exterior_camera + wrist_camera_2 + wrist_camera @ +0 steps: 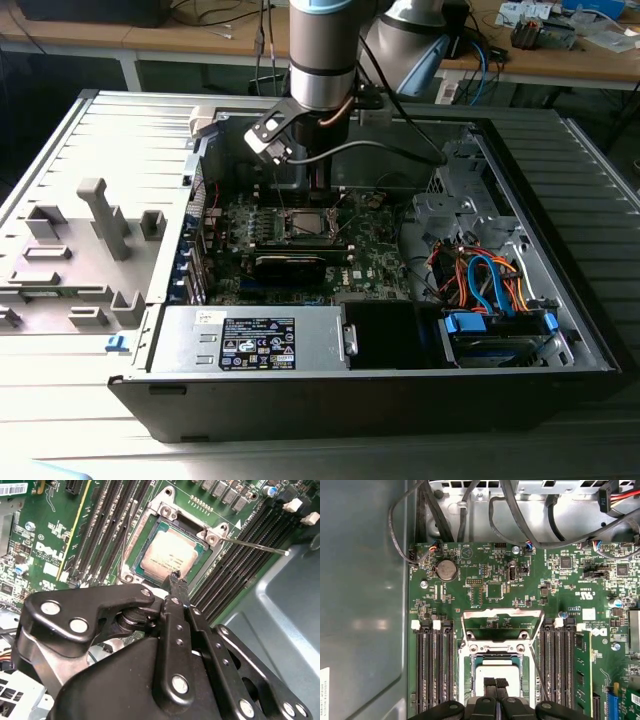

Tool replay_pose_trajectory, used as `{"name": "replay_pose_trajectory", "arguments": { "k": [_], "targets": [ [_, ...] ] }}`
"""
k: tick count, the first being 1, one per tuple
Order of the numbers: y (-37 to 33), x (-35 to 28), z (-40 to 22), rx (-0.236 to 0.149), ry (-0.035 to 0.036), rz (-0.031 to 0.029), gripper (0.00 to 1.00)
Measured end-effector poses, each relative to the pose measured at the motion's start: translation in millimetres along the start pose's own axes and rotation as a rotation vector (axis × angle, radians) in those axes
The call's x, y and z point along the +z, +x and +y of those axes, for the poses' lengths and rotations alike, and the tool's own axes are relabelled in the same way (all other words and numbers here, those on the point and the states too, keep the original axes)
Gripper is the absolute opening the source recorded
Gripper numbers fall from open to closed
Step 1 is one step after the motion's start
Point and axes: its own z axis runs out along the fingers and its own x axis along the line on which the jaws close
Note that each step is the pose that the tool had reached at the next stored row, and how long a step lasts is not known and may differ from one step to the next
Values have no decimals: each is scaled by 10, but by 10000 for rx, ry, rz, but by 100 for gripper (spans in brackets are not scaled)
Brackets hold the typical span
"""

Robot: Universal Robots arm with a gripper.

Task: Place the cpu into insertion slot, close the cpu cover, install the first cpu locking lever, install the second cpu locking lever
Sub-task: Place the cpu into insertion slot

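Broadly, an open computer case lies on its side, and the arm comes straight down into it in the exterior view. The green motherboard covers the case floor beneath the arm, with rows of long black memory slots on either side of the socket area. The insertion slot sits between those rows, ringed by its silver frame. The cpu cover is swung open off the slot, and the board shows through its square window. The cpu lies flat inside the insertion slot with its grey metal top facing up and uncovered. A thin locking lever juts out from one corner of the frame, unlatched, and crosses the memory slots beside it. The gripper hangs directly over the near edge of the cpu, its two fingers pressed together with nothing between them. Whether the fingertips touch the chip I cannot tell.
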Motion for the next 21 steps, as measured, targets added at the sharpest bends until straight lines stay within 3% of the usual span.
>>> {"name": "replay_pose_trajectory", "arguments": {
  "k": [5,21],
  "targets": [
    [-1,-55,2,0,0,0,11],
    [0,-148,4,-1,1,-25,11]
  ]
}}
